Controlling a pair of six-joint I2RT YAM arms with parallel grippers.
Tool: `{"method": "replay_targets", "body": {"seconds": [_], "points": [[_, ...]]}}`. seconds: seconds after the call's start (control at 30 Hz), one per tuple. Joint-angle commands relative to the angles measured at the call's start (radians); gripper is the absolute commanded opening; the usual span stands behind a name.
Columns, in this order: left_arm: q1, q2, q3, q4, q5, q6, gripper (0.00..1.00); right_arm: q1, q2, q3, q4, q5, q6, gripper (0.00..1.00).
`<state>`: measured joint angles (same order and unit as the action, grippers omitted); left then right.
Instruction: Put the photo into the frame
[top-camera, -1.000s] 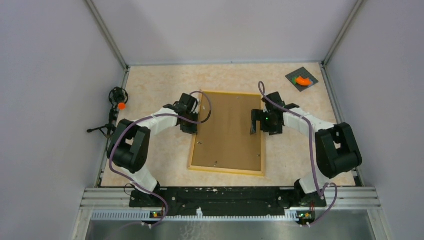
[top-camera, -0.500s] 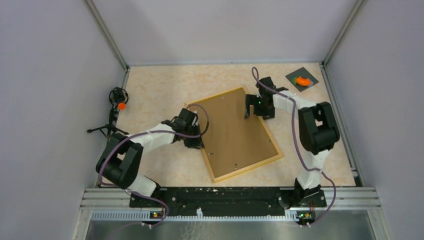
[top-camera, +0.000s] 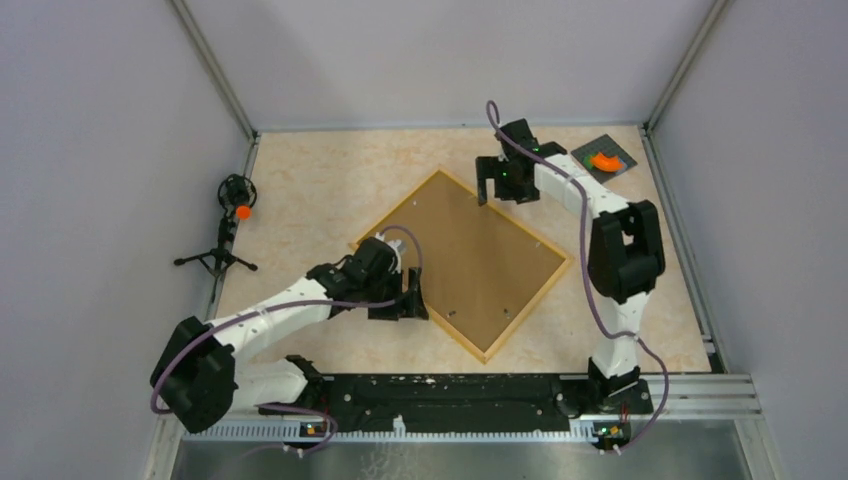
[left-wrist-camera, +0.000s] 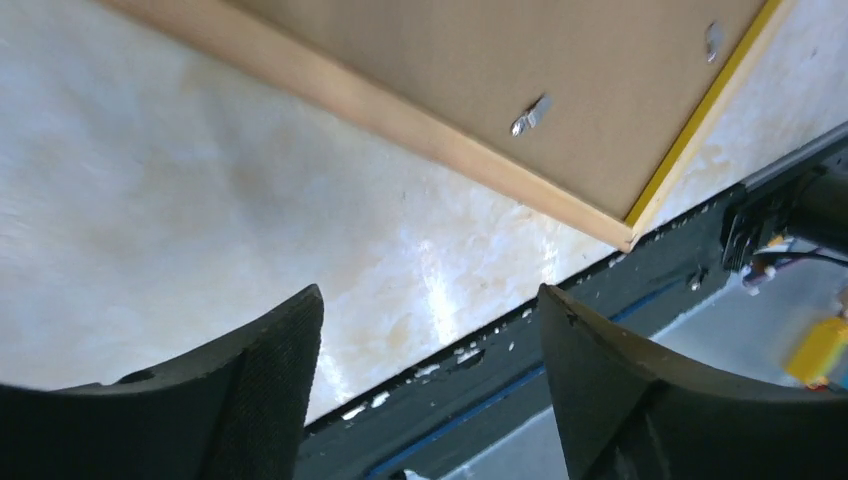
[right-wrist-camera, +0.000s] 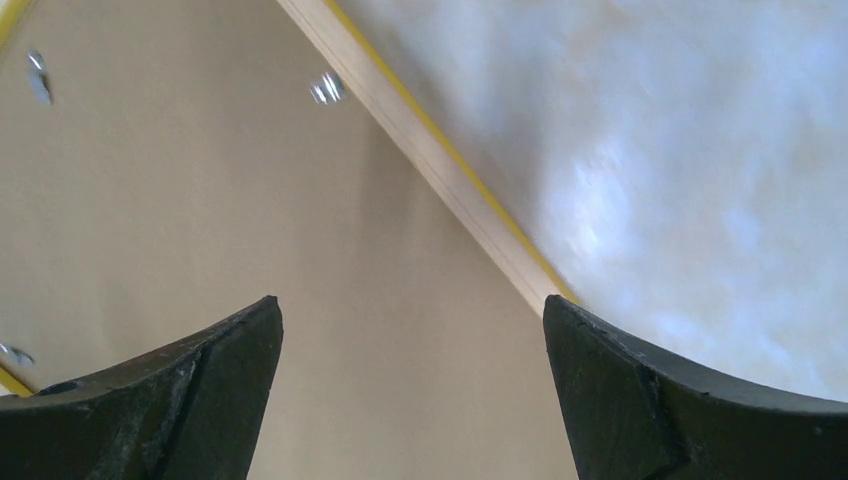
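Observation:
The frame (top-camera: 392, 212) lies face down on the table, turned like a diamond, with its brown backing board (top-camera: 465, 262) up. The photo does not show in any view. My left gripper (top-camera: 411, 300) stands open beside the frame's near-left edge. In the left wrist view the left gripper (left-wrist-camera: 430, 292) has only bare table between its fingers, and the frame's wooden edge (left-wrist-camera: 400, 105) lies ahead of them. My right gripper (top-camera: 494, 182) hangs open at the frame's far corner. In the right wrist view the right gripper (right-wrist-camera: 411, 300) is over the backing board (right-wrist-camera: 200, 200), next to the frame's rim (right-wrist-camera: 440, 185).
A small black tripod with an orange ball (top-camera: 235, 212) stands at the left wall. A grey pad with an orange piece (top-camera: 603, 160) lies at the back right. The black base rail (top-camera: 450, 390) runs along the near edge. Walls close in three sides.
The frame has swung counter-clockwise from upright to a diamond. My left gripper has opened and moved towards the near side. My right gripper has moved towards the back, staying open.

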<state>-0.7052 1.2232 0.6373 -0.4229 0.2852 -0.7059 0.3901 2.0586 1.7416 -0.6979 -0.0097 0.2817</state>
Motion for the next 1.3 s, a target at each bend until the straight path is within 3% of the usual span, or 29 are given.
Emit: {"method": "replay_targets", "body": {"seconds": [0.0,0.07,0.23,0.4,0.6,0.83,1.07,1.27], "points": [[0.051,-0.072,0.176,-0.112,-0.195,0.155,0.91,-0.005,-0.314,-0.255,-0.013,0.128,0.044,0.99],[0.099,-0.041,0.263,-0.121,-0.289,0.223,0.98,-0.005,-0.465,-0.481,0.052,0.085,0.103,0.99],[0.258,0.168,0.453,-0.082,-0.436,0.304,0.98,-0.006,-0.726,-0.812,0.101,0.069,0.197,0.99],[0.378,0.471,0.674,-0.090,-0.385,0.354,0.98,-0.007,-0.897,-1.027,0.172,-0.007,0.260,0.99],[0.426,0.753,0.935,-0.204,-0.238,0.454,0.99,-0.009,-0.926,-1.125,0.238,-0.058,0.304,0.99],[0.450,0.806,0.871,-0.186,-0.132,0.445,0.92,-0.017,-0.857,-1.142,0.337,-0.102,0.337,0.99],[0.451,0.608,0.584,-0.135,0.015,0.375,0.81,-0.017,-0.711,-1.078,0.399,-0.153,0.263,0.98],[0.450,0.457,0.384,-0.126,-0.018,0.426,0.77,-0.007,-0.567,-0.914,0.294,-0.145,0.110,0.98]]}}
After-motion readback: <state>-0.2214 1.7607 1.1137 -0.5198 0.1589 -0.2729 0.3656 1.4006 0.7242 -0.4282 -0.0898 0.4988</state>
